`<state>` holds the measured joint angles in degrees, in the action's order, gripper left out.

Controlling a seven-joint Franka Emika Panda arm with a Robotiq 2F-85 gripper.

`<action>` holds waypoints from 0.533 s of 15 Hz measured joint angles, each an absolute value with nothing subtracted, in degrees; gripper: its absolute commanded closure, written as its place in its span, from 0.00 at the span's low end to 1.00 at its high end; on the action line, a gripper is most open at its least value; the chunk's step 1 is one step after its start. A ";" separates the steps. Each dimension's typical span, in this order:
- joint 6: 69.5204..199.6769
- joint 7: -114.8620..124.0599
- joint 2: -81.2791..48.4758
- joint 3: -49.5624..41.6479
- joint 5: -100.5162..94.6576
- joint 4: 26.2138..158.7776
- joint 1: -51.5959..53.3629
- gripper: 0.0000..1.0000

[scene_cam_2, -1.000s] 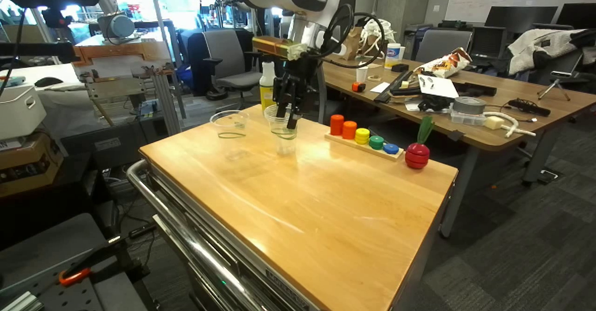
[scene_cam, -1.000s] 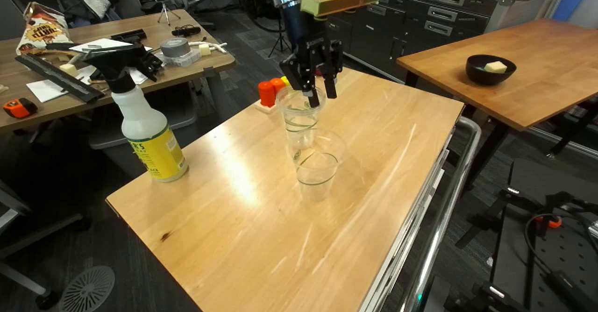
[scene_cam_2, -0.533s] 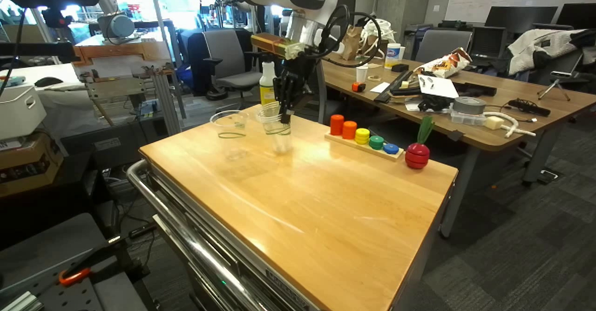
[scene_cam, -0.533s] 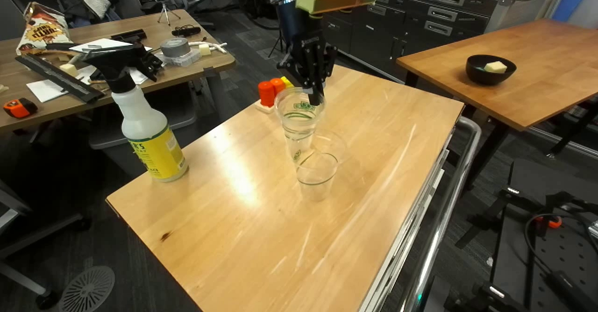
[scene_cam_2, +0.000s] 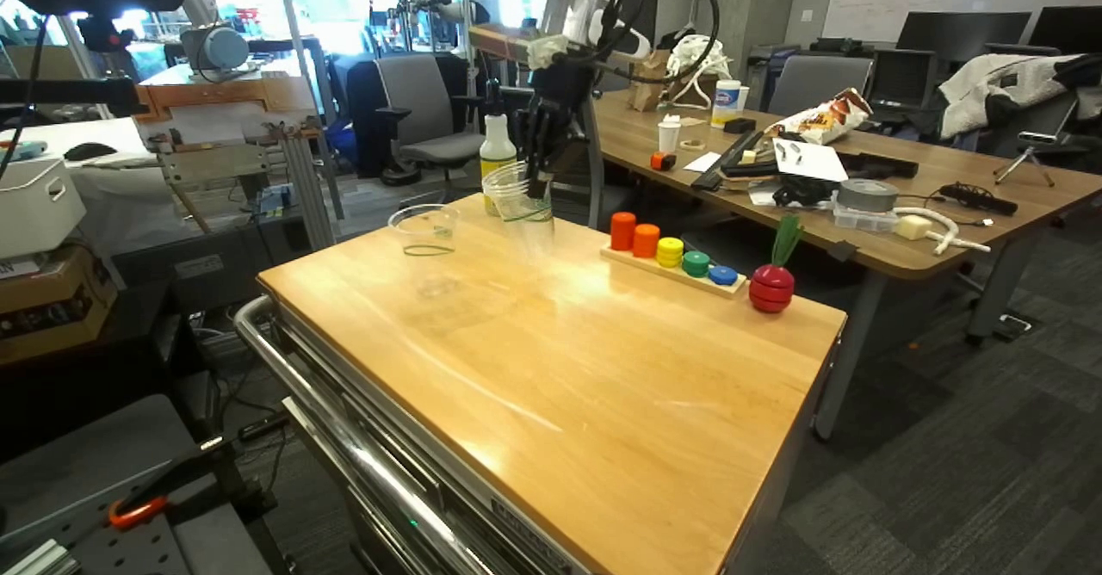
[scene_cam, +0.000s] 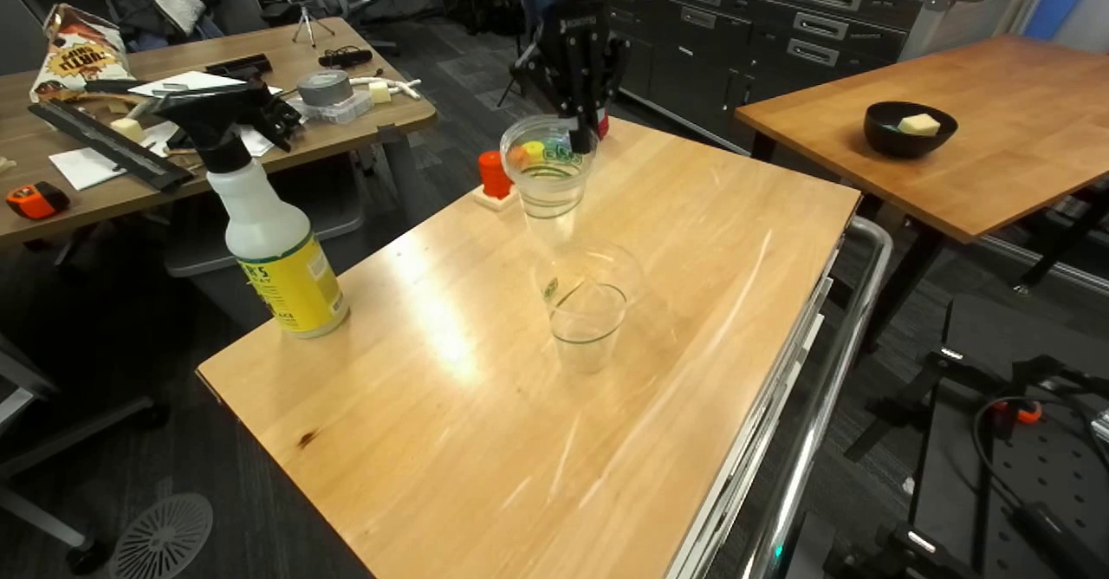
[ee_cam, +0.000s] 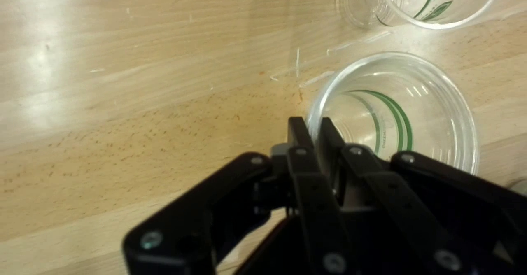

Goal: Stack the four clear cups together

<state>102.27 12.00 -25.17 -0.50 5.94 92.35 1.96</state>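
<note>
My gripper [scene_cam: 584, 135] is shut on the near rim of a clear cup stack [scene_cam: 551, 176]. One finger is inside the rim and one outside. The stack hangs above the table, slightly tilted, in both exterior views [scene_cam_2: 519, 198] and in the wrist view [ee_cam: 428, 114]. Close rims and doubled green rings show cups nested in it; how many I cannot tell. Another clear cup [scene_cam: 587, 323] stands upright on the table, apart from the stack. It also shows in an exterior view [scene_cam_2: 426, 244] and at the top right of the wrist view [ee_cam: 442, 3].
A white-and-yellow spray bottle [scene_cam: 290, 258] stands at the table's edge. A peg toy with coloured rings [scene_cam_2: 671, 256] and a red toy radish [scene_cam_2: 770, 287] stand along another edge. A black bowl [scene_cam: 910, 133] is on a separate table. A metal rail [scene_cam: 832, 406] runs along one side.
My gripper was open around the rim, then shut on it. The cup stack has since risen off the table with the gripper. The standing cup has not moved.
</note>
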 measured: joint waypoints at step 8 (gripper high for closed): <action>76.94 16.74 -16.70 -1.17 7.19 85.86 1.95 0.97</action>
